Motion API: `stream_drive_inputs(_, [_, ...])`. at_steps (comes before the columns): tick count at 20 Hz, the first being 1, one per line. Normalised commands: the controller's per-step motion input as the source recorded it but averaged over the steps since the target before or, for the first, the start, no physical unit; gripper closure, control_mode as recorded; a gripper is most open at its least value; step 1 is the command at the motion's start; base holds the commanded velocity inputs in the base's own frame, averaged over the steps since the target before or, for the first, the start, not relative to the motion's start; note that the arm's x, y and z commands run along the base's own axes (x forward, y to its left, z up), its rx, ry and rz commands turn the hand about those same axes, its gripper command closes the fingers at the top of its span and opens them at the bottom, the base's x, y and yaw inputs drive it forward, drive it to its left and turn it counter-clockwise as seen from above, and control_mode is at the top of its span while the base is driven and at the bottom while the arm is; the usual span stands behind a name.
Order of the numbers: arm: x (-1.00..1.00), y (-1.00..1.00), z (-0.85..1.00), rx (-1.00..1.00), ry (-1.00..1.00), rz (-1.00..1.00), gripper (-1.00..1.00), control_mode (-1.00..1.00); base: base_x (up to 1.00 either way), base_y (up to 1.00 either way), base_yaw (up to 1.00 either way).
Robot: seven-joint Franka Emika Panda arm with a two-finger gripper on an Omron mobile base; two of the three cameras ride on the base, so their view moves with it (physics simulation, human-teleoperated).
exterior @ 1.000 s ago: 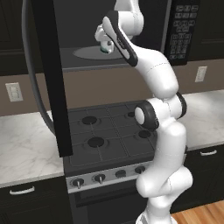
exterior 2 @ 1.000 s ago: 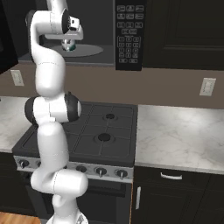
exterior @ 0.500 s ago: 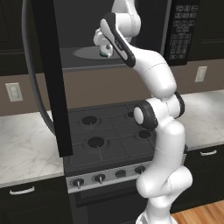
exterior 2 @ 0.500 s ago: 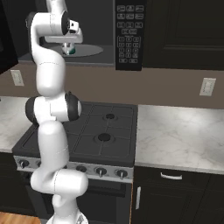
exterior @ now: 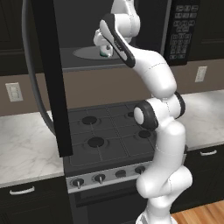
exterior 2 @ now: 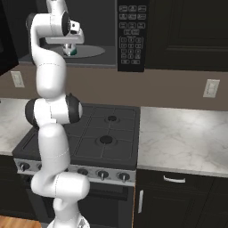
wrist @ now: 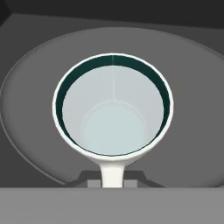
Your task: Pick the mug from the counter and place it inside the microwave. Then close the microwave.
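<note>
Microwave (exterior: 175, 30): large black unit across the top of both base views, keypad at right, cavity open.
Door (exterior: 52, 78): swung wide open, a dark slab edge-on at left of the left base view, curved grey handle beside it.
Counter (exterior 2: 187, 133): marbled slab at right of the right base view, beside the black stovetop (exterior 2: 104, 133).
Turntable (wrist: 26, 113): round grey disc beneath the mug.
Gripper (exterior 2: 69, 48): inside the cavity, upper left of the right base view, fingers closed on the mug's handle.
Mug (wrist: 113, 105): white with teal rim, upright, centre of the hand view, over the turntable; contact unclear.
</note>
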Motion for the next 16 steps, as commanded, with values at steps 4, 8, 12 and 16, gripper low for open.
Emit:
stream_drive_inputs(4, [0.03, 0.0, 0.0, 0.0, 0.0, 0.0, 1.0, -1.0, 0.0, 0.0, 0.0])
stream_drive_inputs(8, [0.0, 0.0, 0.0, 0.0, 0.0, 0.0, -1.0, -1.0, 0.0, 0.0, 0.0])
stream_drive_inputs(12, [0.0, 0.0, 0.0, 0.0, 0.0, 0.0, -1.0, -1.0, 0.0, 0.0, 0.0])
stream_drive_inputs(16, [0.0, 0.0, 0.0, 0.0, 0.0, 0.0, -1.0, -1.0, 0.0, 0.0, 0.0])
